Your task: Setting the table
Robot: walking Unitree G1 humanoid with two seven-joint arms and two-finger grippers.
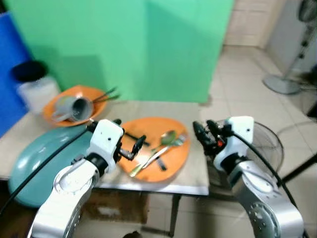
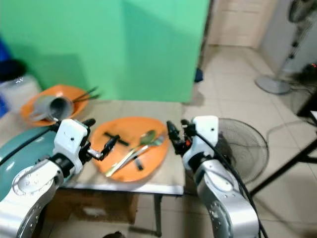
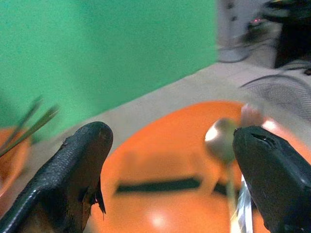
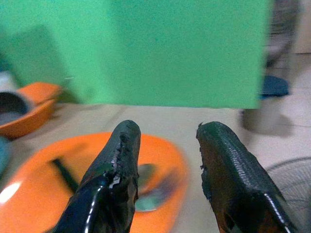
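An orange plate [image 1: 178,156] lies at the table's front middle. On it rest a metal spoon [image 1: 167,138], a long silver utensil [image 1: 148,161] beside it, and two black sticks [image 1: 132,136]. My left gripper [image 1: 134,148] hovers just over the plate's left rim, open, with nothing between its fingers [image 3: 73,170]. The left wrist view looks across the plate at the spoon [image 3: 221,141]. My right gripper [image 1: 203,128] hangs by the plate's right rim near the table's right edge, also open and empty. The orange plate [image 4: 43,194] lies to the left of its fingers [image 4: 116,165].
A second orange plate [image 1: 53,110] at the back left holds a tipped grey cup [image 1: 74,107] and chopsticks [image 1: 105,95]. A large teal dish [image 1: 39,158] fills the table's left. A white tub with black lid [image 1: 37,89], a green screen [image 1: 124,44], and a floor fan [image 1: 270,144] stand around.
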